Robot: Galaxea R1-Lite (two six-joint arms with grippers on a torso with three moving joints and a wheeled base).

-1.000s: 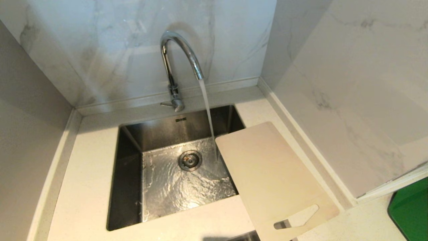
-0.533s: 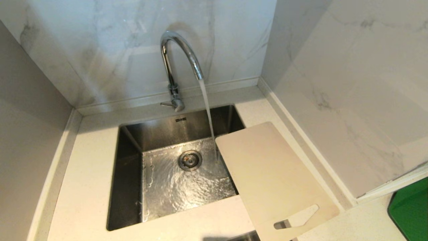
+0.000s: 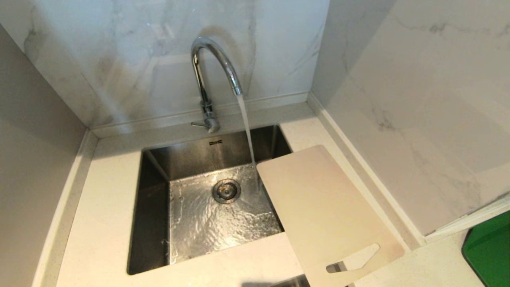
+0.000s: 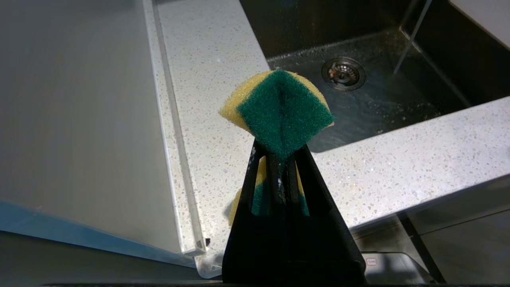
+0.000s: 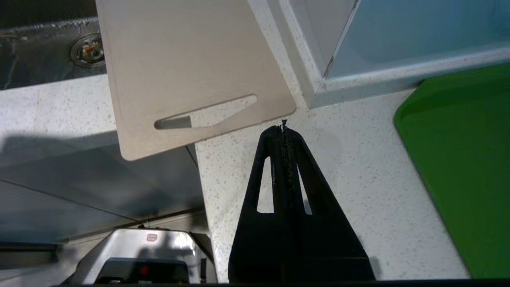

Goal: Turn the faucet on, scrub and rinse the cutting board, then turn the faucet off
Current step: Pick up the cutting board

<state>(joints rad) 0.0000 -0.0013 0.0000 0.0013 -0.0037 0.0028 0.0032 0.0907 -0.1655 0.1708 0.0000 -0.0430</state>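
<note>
- The tall shiny chrome gooseneck faucet (image 3: 207,79) stands on the counter behind the sink, its thin side lever at the base pointing toward the robot's left, and a steady stream of water (image 3: 248,135) runs from its arched spout.
- The stream lands on the floor of the square stainless steel sink (image 3: 155,187), between the round metal drain (image 3: 226,191) and the near corner of the board; the basin floor is rippled with water.
- The large thin pale beige rectangular cutting board (image 3: 322,207) lies flat at the sink's right edge — its far corner overhangs the basin, the rest rests on the speckled white stone counter (image 3: 103,223), and the end with the slanted handle slot sticks out past the counter's front edge.
- The left gripper (image 4: 281,153) hovers over the counter to the left of the sink, its black fingers pressed together on a yellow sponge with a green scouring face (image 4: 281,107), which bulges out above the fingertips.
- The right gripper (image 5: 283,126) hangs over the counter just beside the board's handle end, near but not touching it — its fingers are pressed together with nothing between them.
- A flat green item with a rounded corner (image 5: 462,159) lies on the counter to the right of the right gripper, well apart from the board.
</note>
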